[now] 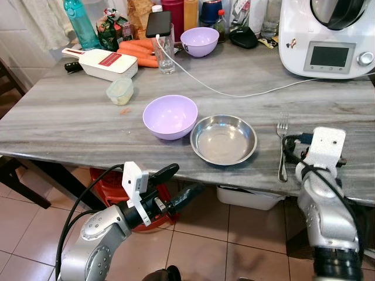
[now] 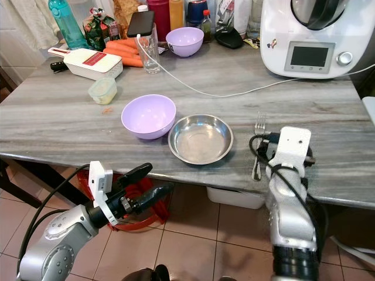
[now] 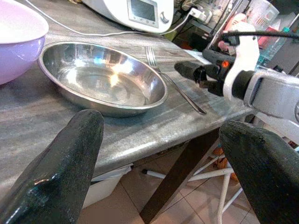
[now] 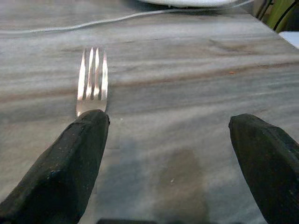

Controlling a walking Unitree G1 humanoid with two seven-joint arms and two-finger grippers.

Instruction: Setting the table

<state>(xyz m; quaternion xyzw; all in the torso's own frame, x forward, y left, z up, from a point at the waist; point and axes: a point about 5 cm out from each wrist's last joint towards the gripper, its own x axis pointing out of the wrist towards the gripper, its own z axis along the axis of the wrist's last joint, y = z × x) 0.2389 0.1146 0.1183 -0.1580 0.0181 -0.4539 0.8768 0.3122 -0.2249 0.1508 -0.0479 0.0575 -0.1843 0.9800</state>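
Observation:
A lilac bowl (image 1: 170,116) and a shallow steel bowl (image 1: 223,139) sit side by side near the front edge of the grey table (image 1: 70,123). To the right of the steel bowl lies a fork (image 1: 282,146), tines pointing away from me. My right gripper (image 4: 170,126) hovers low over the table just right of the fork, open, with one finger (image 4: 70,163) over the fork's handle. Just in front of the table's front edge, my left gripper (image 1: 181,182) is open and holds nothing. In its wrist view it points at the steel bowl (image 3: 103,77).
At the back stand a second lilac bowl (image 1: 199,41), a glass with a phone (image 1: 164,50), carrots (image 1: 140,51), a white slicer (image 1: 108,63), a small lidded tub (image 1: 120,91) and a white kitchen machine (image 1: 328,41). A white cable (image 1: 234,93) crosses the table. A red object (image 1: 108,178) and a white box (image 1: 249,198) lie underneath.

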